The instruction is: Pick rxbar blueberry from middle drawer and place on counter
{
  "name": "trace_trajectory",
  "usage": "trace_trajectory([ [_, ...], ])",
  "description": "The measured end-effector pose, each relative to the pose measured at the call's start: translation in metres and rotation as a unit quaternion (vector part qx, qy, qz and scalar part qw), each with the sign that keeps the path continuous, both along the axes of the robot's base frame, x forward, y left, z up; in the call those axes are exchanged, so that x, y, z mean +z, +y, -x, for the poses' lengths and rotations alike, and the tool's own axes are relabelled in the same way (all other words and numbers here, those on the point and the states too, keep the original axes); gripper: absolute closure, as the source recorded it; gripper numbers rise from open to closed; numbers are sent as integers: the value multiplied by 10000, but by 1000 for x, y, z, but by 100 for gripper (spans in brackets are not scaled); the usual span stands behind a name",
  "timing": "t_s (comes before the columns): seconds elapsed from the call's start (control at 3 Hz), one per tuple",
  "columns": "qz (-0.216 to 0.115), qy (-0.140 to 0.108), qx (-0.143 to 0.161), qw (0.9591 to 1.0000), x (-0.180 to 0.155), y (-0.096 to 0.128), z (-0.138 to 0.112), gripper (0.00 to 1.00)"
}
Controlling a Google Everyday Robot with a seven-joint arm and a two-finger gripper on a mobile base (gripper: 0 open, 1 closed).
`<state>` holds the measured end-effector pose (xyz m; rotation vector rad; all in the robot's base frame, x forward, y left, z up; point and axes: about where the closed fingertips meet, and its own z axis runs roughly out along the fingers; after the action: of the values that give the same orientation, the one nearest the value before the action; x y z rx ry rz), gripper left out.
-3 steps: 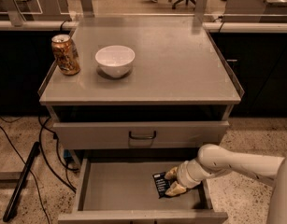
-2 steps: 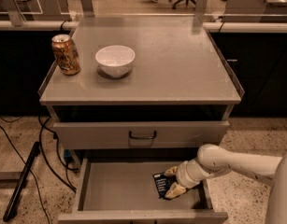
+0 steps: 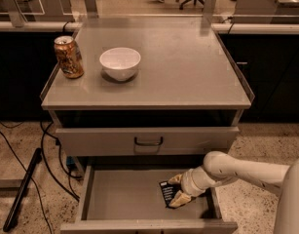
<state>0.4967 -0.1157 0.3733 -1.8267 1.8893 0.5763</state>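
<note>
The rxbar blueberry [image 3: 166,192], a small black wrapper with pale lettering, lies on the floor of the open middle drawer [image 3: 120,201], at its right side. My gripper [image 3: 177,189] reaches in from the right on a white arm; its tan fingers [image 3: 178,199] stand on either side of the bar's right end, down at the drawer floor. The counter [image 3: 188,67] is the grey cabinet top above.
A gold-brown can [image 3: 68,56] and a white bowl [image 3: 120,63] stand on the counter's left part. A shut drawer with a black bow handle [image 3: 148,141] is just above the open one. Cables and a black bar [image 3: 22,189] lie on the floor at left.
</note>
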Motion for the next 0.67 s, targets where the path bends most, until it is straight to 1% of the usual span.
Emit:
trace_trajectory([
  [0.33,-136,-39,91,9999,-3,7,-2,41],
  [0.67,-261,-51,243,9994,-7,16,-2,30],
])
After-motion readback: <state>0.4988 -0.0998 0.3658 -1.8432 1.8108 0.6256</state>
